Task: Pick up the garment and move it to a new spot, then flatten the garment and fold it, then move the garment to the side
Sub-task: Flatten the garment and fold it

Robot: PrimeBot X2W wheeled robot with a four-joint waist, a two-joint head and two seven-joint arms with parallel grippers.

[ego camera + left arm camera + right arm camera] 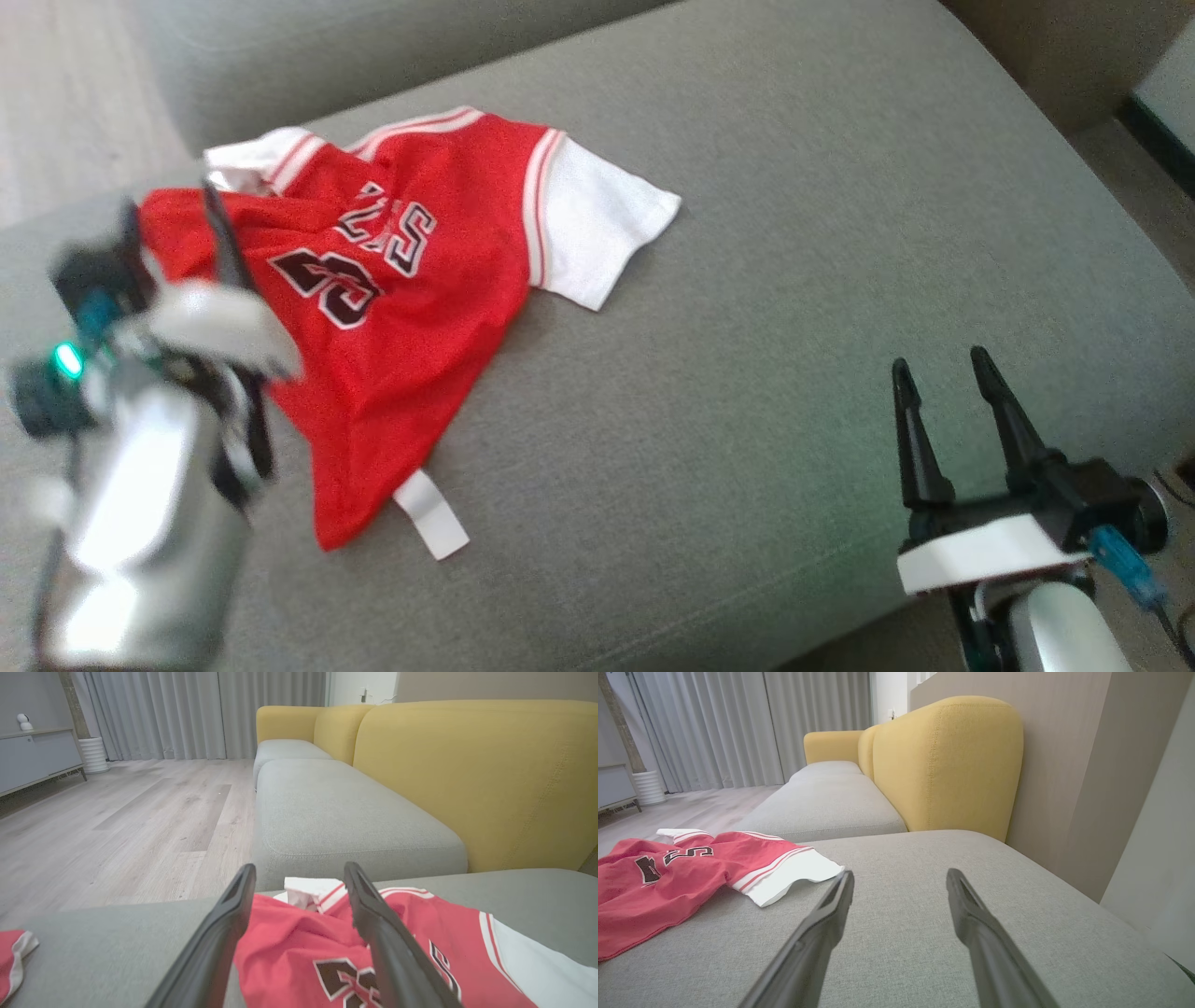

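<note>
A red jersey garment with white sleeves and dark lettering lies crumpled on the grey sofa cushion, one white sleeve spread to the right. My left gripper is blurred at the garment's left edge. In the left wrist view the left gripper is open, and the garment lies on the cushion below its fingers. My right gripper stands open near the cushion's front right, well apart from the garment. In the right wrist view the right gripper holds nothing, and the garment lies to its left.
A yellow backrest runs along the far side of the cushions. A second grey cushion lies beyond the garment. Wooden floor borders the sofa's open side, with curtains and a grey cabinet behind.
</note>
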